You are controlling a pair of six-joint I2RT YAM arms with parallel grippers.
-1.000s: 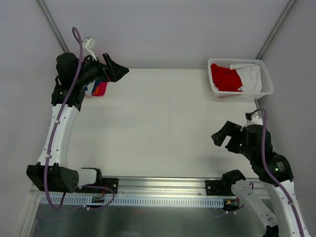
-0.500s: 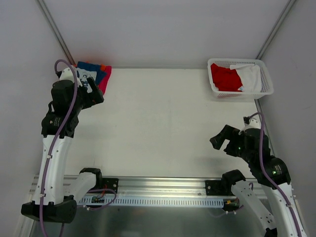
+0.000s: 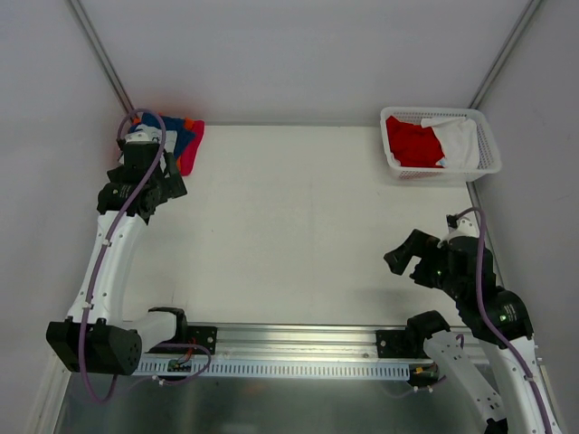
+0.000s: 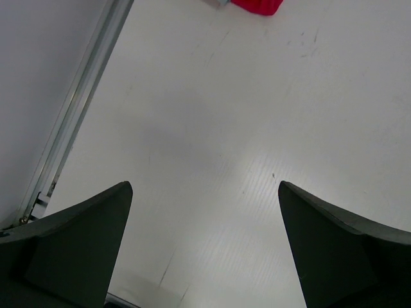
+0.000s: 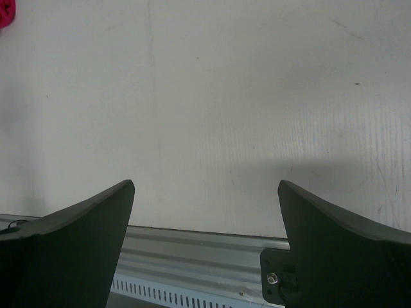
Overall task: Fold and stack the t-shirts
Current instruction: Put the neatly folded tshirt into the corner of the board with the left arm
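t-shirt pile point(image 3: 185, 143): navy blue, orange and magenta-pink cloth in a compact heap, partly hidden from you by the left arm.
Pile location: far left corner of the table point(image 3: 289, 226).
red shirt point(image 3: 413, 143), white shirt point(image 3: 461, 140): crumpled side by side in the basket point(image 3: 494, 155), far right corner.
left gripper point(image 4: 205, 189): jaws wide apart, nothing between them; you find it just beside the pile, on its near side.
right gripper point(image 5: 205, 189): jaws wide apart, empty; by the near edge, well apart from every shirt.
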